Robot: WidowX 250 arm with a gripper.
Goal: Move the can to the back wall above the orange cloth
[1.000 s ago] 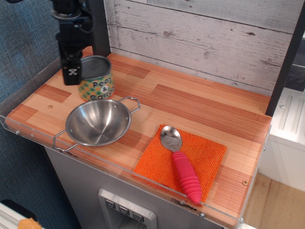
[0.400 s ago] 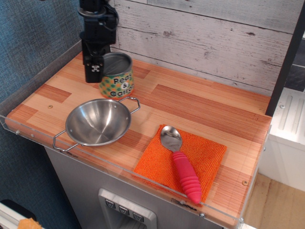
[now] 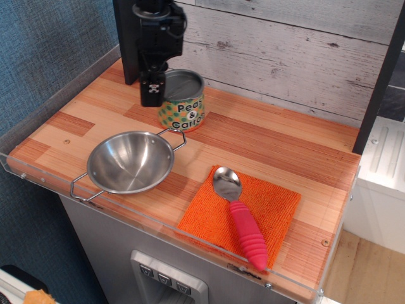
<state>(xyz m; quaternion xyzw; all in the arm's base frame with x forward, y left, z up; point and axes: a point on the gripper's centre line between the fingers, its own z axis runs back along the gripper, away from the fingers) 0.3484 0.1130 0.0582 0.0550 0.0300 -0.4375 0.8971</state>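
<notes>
Going left to right, you've got the bowl (image 3: 130,163) lowest-left, below and a bit left of the jaws, empty, its rear handle just short of the can. Your gripper (image 3: 166,95) comes down black from the top edge, one finger (image 3: 152,87) showing on the can's left side, the other hidden behind it; jaws look pressed against the can (image 3: 183,102). Can sits upright just right of the jaws, near the back wall (image 3: 285,50), whether it touches the counter (image 3: 266,139) you can't tell. Well off to the lower right of the jaws lies the cloth (image 3: 273,209), flat at the front edge, spoon (image 3: 239,218) on it with pink handle pointing to the front.
</notes>
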